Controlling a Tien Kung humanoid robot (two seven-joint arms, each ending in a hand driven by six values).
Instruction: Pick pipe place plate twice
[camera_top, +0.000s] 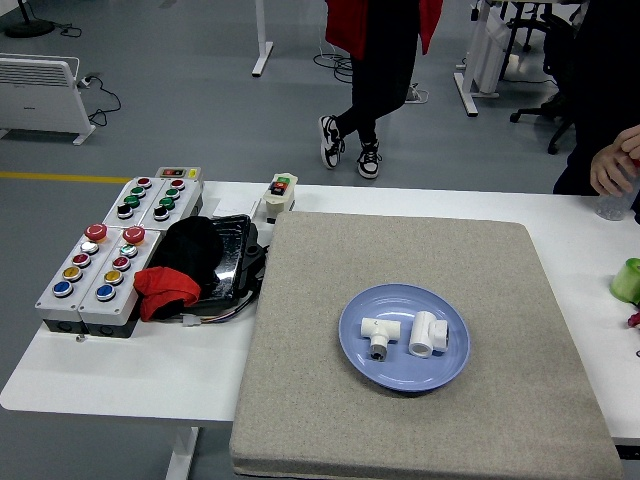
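Note:
A blue plate (366, 362) lies on the grey mat (330, 290) right of the table's middle. Two white pipe fittings lie on it: a T-shaped one (379, 333) on the left and a thicker elbow-like one (427, 333) on the right. They lie apart from each other. Neither of my hands nor arms shows in the head view.
Grey button boxes (95, 262) and a black tray (235, 262) with black and red cloth (168, 285) stand at the left. A small switch box (281, 194) stands at the back. A person's hand (610, 165) holds a bottle at the far right, near a green object (626, 280).

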